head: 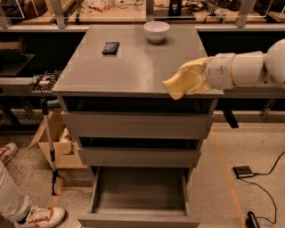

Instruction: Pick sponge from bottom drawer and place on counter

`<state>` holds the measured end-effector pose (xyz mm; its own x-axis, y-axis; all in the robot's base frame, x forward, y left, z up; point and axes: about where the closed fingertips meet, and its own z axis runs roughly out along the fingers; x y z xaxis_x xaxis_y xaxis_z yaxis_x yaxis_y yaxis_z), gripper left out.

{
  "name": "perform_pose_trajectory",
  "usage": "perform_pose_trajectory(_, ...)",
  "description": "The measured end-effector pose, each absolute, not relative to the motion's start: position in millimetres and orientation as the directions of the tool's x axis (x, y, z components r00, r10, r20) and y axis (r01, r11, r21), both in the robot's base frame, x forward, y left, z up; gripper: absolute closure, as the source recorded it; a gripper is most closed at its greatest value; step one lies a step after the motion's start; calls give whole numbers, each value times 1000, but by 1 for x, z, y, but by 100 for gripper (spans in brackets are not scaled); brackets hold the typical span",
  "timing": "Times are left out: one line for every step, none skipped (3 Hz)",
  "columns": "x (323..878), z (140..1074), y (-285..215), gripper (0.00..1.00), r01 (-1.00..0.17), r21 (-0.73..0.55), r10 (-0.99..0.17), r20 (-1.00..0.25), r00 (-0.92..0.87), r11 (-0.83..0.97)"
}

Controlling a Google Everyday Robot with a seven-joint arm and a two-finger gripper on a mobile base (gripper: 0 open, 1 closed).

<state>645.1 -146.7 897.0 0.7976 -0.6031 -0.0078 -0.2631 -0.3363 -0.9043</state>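
Observation:
My gripper (189, 79) reaches in from the right on a white arm (242, 69), just above the counter's (116, 67) front right edge. Its yellowish padded fingers (194, 67) are shut on the sponge (173, 87), a pale yellow foam block that sticks out to the left and hangs a little above the counter top. The bottom drawer (102, 196) is pulled open below, and no object shows inside it. The two upper drawers are closed.
A white bowl (156, 31) and a small black object (110, 47) sit at the back of the counter. A wooden workbench with cables (111, 13) stands behind. A person's shoes (40, 216), a cardboard box (58, 142) and a thin pole (48, 138) are at the left. A black box with cable (244, 171) lies on the floor at the right.

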Motion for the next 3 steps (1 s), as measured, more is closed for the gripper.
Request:
perform_pose_trajectory(668,896,-130,100,-260,-860,-576,48,816,-440)
perform_pose_trajectory(695,883,-114,100,-273,-786,-551,100,829,-554)
perform_pose_trajectory(718,870,-104,100,-291,-723,-533,124,837,-626)
